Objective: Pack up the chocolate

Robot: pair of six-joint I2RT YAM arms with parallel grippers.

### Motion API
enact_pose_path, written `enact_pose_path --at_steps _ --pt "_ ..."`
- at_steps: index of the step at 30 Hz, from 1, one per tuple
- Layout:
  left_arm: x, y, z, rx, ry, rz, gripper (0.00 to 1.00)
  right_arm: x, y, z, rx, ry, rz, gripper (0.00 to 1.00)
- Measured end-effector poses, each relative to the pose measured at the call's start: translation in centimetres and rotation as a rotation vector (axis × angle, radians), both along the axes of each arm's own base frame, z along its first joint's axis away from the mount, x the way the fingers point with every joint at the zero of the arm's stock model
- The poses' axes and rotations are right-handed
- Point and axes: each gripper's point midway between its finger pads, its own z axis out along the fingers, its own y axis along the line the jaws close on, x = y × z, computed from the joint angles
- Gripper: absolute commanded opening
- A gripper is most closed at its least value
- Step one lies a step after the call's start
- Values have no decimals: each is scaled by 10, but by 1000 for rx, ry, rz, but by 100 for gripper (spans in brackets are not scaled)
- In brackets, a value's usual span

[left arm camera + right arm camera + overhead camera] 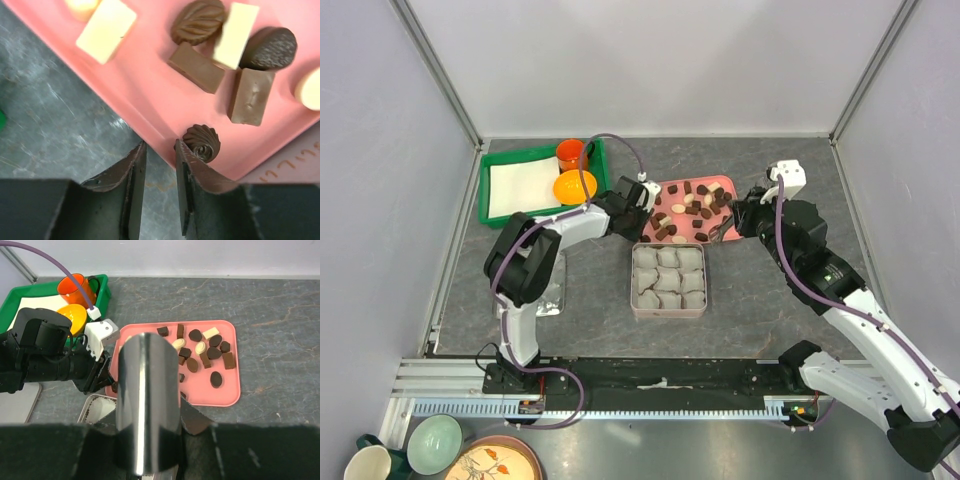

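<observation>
Grey paper cups (668, 278) are packed in a square tin (668, 315) near the middle of the desk (740, 320). Just behind it a pink tray (227, 390) is set, and all the chocolate (216, 379) is spread on it, brown bits and pale bits. At the tray's left edge the left gripper (160, 147) is held low. Its fingers are open a little, with the tray's rim between them, and a swirly piece (201, 142) is just beside one finger. At the right edge shiny metal tongs are gripped by the right gripper (732, 222). In the far left corner a green tray (485, 190) is seen with an orange cup (570, 154) and an orange bowl (574, 186).
</observation>
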Motion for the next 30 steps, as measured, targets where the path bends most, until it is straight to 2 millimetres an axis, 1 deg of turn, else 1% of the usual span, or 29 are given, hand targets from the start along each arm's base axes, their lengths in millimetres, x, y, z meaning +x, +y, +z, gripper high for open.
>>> enact_pose_path --at_steps 11,16,18,19,21,22,24,25,27,30 --pt "-39 13 -2 3 37 -116 34 -4 9 0 23 13 49 0" --pt "-51 17 -2 9 44 -162 37 -4 15 -1 35 27 68 0" --pt "-54 18 -2 16 46 -175 43 -4 16 -2 40 32 74 0" --pt "-54 18 -2 18 46 -180 53 -4 17 -2 43 35 77 0" --pt "-56 20 -2 25 51 -186 61 -4 18 -3 47 38 81 0" --pt "-57 21 -2 30 59 -185 72 -4 19 -3 48 39 84 0" --pt "-60 23 -1 43 75 -185 84 -1 21 -4 49 38 89 0" --pt "-62 24 0 50 86 -182 93 0 23 -4 48 37 92 0" --pt "-62 26 3 55 100 -175 99 4 26 -5 40 33 100 0" --pt "-58 28 15 40 104 -155 99 9 31 -6 22 7 112 0"
